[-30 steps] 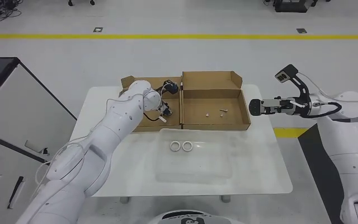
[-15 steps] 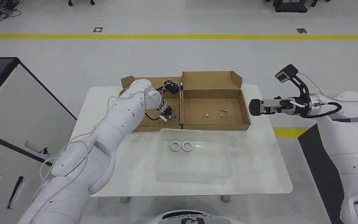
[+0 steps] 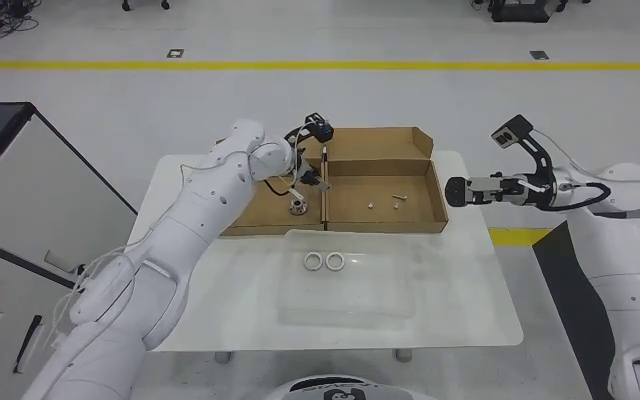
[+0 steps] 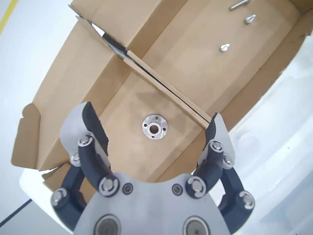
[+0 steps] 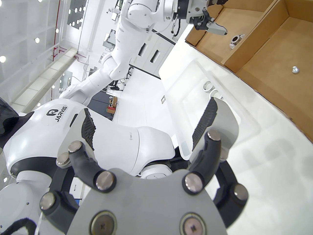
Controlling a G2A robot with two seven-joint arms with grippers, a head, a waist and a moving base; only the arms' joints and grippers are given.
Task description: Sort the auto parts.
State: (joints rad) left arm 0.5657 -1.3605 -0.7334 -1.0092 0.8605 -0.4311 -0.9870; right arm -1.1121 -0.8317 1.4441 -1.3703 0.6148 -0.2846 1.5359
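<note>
Flange (image 4: 153,130) free in L box (image 4: 80,79); L claw (image 4: 151,111) risen, agape; R claw (image 5: 149,107) agape.

A round silver flange (image 4: 155,130) with a central bore and small holes around it lies flat on the robot's left of the cardboard divider (image 4: 168,91), close to it. On the far side of that divider lie a long bolt (image 4: 240,3), a short screw (image 4: 250,19) just beside it, and a second short screw (image 4: 224,47) somewhat nearer the divider. A white ring (image 3: 313,262) and a second white ring (image 3: 335,262) lie flat, side by side, beyond the divider's near end, toward the robot.
</note>
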